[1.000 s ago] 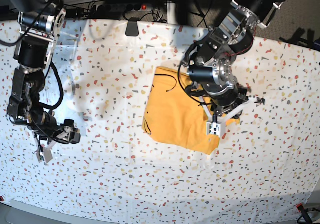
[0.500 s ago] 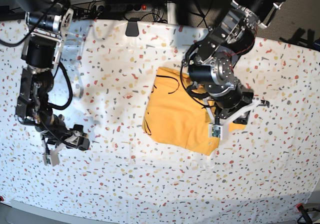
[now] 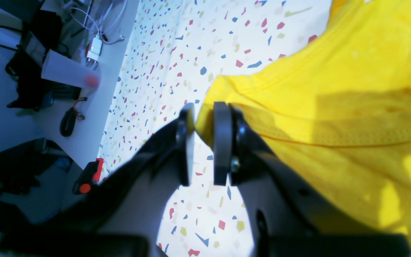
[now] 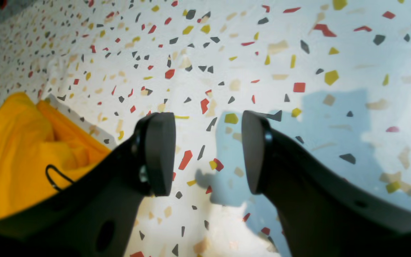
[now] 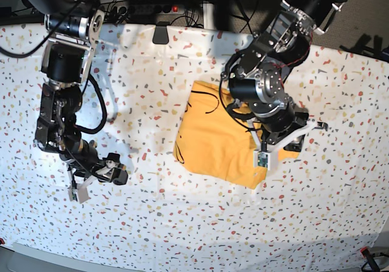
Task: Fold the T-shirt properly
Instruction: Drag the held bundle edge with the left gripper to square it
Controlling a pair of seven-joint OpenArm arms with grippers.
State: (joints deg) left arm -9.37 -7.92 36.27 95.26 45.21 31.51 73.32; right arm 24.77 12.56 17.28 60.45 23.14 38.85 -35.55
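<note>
Nearest the front edge of the tabletop [image 5: 182, 235], which is draped in a white cloth speckled with red, yellow and grey flecks, the right gripper [image 5: 78, 190] hangs low over the bare covering toward the front-left part, well apart from the garment. Its two dark pads [image 4: 161, 153] stand clearly apart with nothing between them, only speckled cloth and their own shadow showing in the gap. Further in, a little right of the middle of the tabletop, lies the T-shirt [image 5: 209, 141], an orange-yellow bundle folded into a rough rectangle, with thin black line marks near its back edge. The left gripper [image 5: 276, 147] sits at the shirt's right-hand side, over the front-right corner of the fold. From the left wrist view its jaws are narrowly parted, and a bunched yellow edge of the fabric lies in the slit between the pads [image 3: 221, 142]; I cannot tell whether the cloth is actually pinched or just resting there, as a sliver of gap shows below it. The shirt's hem seam runs across the yellow cloth just beyond that gripper. Past the back edge of the tabletop, cables and a power strip [image 5: 161, 9] with a red light sit in the dark clutter.
</note>
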